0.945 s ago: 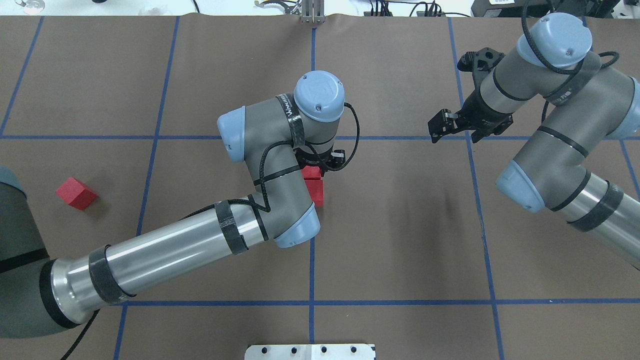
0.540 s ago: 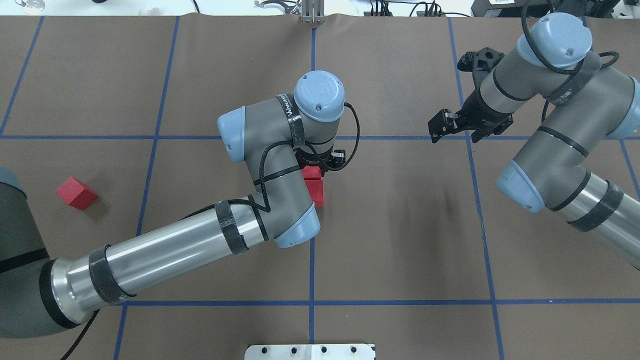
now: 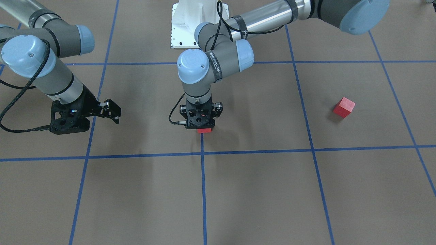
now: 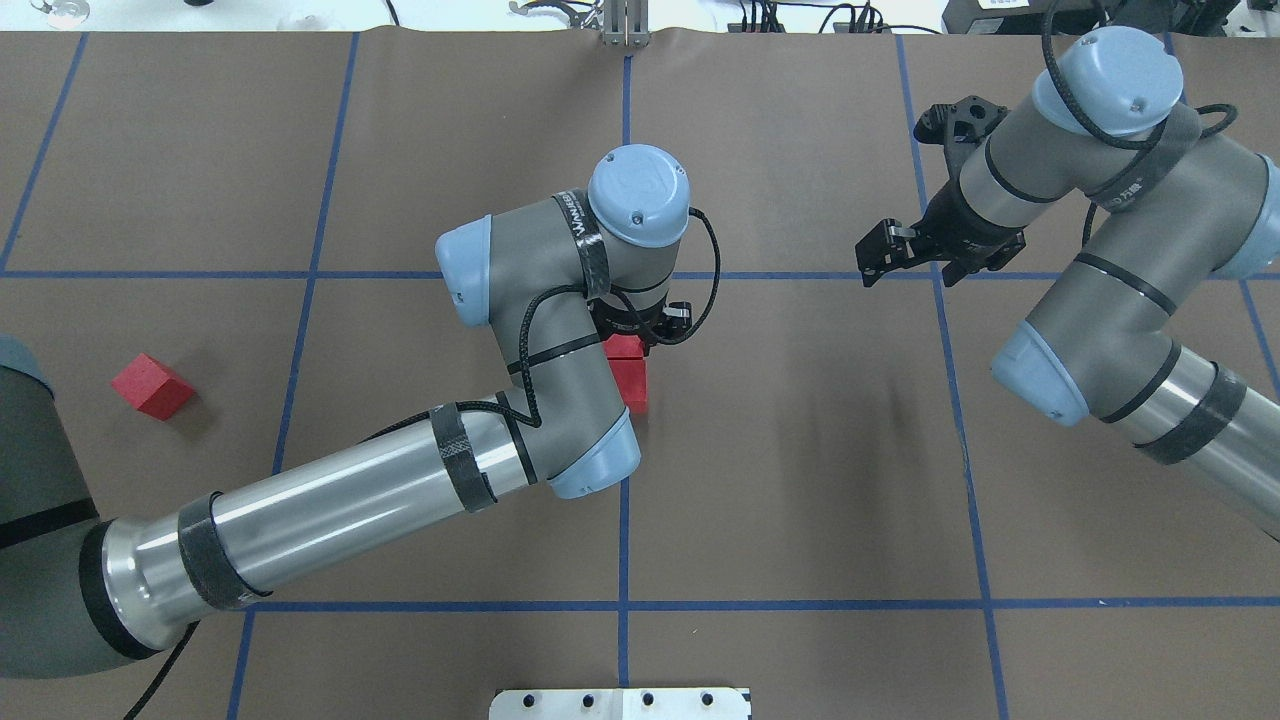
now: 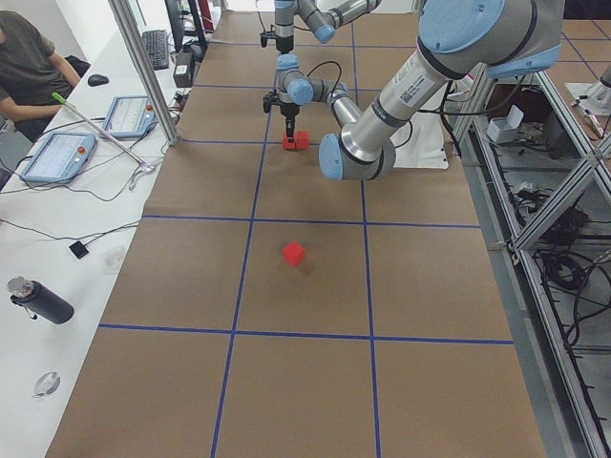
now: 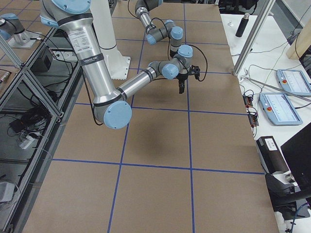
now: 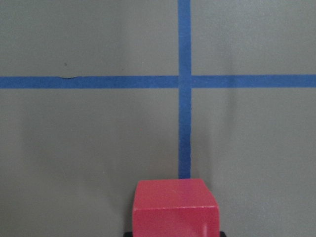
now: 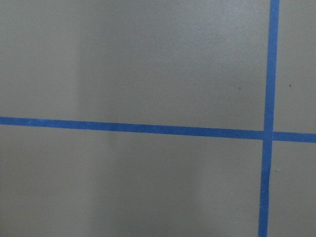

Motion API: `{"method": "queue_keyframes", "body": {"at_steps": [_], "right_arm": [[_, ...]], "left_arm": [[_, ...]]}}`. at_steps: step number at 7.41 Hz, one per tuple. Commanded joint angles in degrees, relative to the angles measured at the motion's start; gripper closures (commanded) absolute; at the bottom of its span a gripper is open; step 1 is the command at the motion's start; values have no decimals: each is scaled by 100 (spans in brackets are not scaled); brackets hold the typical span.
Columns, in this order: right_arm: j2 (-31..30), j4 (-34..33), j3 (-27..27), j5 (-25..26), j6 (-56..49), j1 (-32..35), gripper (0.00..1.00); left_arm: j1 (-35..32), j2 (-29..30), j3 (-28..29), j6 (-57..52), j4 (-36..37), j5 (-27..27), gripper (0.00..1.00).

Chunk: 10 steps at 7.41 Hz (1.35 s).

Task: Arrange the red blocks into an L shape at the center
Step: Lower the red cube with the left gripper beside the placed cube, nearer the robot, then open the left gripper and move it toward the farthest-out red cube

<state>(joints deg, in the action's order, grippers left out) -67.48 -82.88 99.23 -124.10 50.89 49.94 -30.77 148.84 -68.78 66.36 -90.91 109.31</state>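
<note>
Front-facing: left gripper (image 3: 201,125) is pointing straight down over the central tape line (image 3: 203,190), fingers pinching the held red block (image 3: 204,130), which is sitting on that line at the center (image 3: 235,136). Stray red block (image 3: 344,107) is lying well off the line on the robot's left. Right gripper (image 3: 112,110) is hanging well off the line on the other side; finger state, can't tell. White lettering is showing on the black strap (image 3: 214,64) around the left wrist, but it isn't readable. Overhead: held red block is touching the neighbour red block (image 4: 634,386), which is sitting on the line just robot-side of it; the wrist is covering the fingers. Versus the overhead shots from 0.5 s and 0.9 s ago, nothing is visibly moving: both arms and all three blocks are staying put. Exterior left: the pair is sitting together on the line under the gripper, stray red block nearer the camera; a person (image 5: 29,57) is sitting at the side bench (image 5: 57,219). Exterior right: the arms are hiding the pair; the label (image 6: 85,46) on the right arm is too small to read. Left wrist: held red block is filling bottom centre, the line running into its far edge, dark fingertips (image 7: 222,233) hugging both sides. Right wrist: only floor and a tape crossing (image 8: 269,133) are showing.
</note>
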Motion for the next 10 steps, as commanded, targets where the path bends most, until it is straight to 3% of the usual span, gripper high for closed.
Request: {"method": "queue_keyframes", "body": {"at_steps": [1,6,7,9,10], "right_arm": [[15,0,0,0,0,7,0],[42,0,35,0,9,7,0],[33,0,44,0,9,7,0],[24,0,35,0,9,7,0],[15,0,26,0,0,7,0]], "left_arm": [[36,-48,-4,35,-32,-6,0],[-165,-83,-504,158,38,-6,0],[-288,-501,-992,149,38,3,0],[-656,-1931,-2476,53,-59,11,0],[-849,-2512,-2857,-670,-59,46,0]]}}
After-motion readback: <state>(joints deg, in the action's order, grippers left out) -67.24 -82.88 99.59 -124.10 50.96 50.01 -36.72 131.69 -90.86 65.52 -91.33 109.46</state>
